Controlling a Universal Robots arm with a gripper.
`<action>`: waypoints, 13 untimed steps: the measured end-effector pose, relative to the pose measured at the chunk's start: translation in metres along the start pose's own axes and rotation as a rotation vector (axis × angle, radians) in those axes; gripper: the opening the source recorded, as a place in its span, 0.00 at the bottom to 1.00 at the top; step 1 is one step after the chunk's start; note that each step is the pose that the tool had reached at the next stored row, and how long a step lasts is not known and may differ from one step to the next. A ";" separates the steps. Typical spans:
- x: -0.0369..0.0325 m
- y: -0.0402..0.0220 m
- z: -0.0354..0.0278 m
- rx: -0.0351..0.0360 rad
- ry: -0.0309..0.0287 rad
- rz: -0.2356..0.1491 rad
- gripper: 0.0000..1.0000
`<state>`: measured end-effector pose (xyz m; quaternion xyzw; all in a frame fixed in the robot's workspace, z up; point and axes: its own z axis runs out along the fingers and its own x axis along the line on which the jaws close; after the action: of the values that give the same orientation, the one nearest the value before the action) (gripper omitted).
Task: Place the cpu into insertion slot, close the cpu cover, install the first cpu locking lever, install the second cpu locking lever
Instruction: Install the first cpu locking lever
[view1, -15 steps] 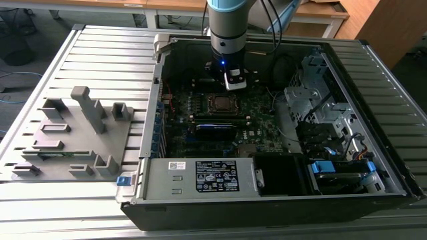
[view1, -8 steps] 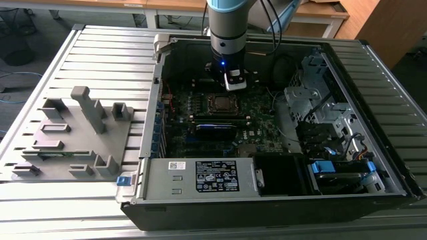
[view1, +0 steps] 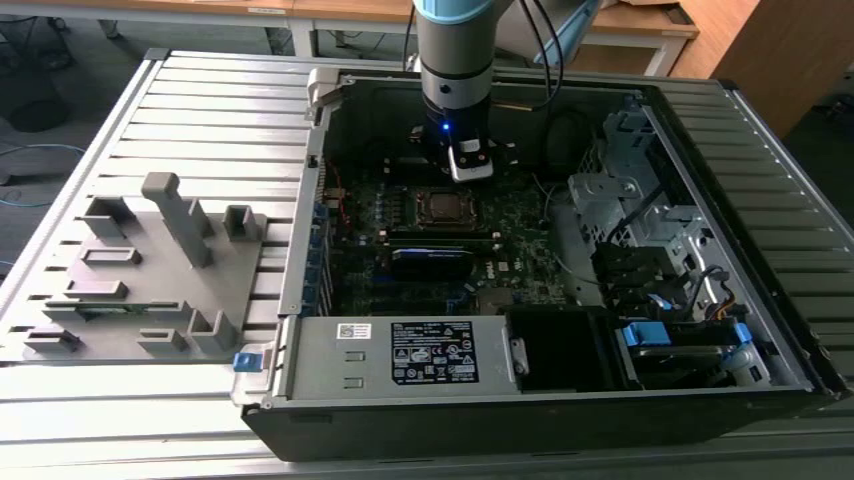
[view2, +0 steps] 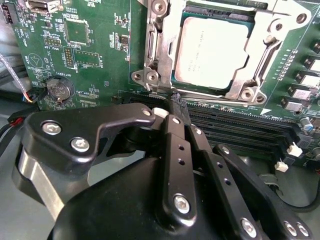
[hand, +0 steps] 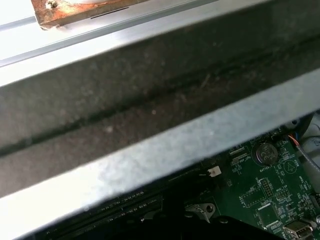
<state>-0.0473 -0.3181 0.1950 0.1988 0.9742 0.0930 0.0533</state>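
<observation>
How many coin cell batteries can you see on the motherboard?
1. The coin cell battery sits near the edge of the motherboard, beside red and black wires. The claw covers part of it, so others may be hidden.

Grey case wall (hand: 150, 100) beside green circuit board (hand: 265, 195)
</observation>
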 end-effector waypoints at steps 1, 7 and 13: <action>0.0000 0.0000 0.0000 0.0001 0.0000 0.000 0.11; -0.0001 0.0003 -0.0017 0.0000 -0.0001 0.000 0.11; -0.0002 0.0002 -0.0017 0.0070 -0.0029 -0.001 0.11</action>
<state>-0.0473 -0.3183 0.1968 0.1986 0.9745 0.0893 0.0541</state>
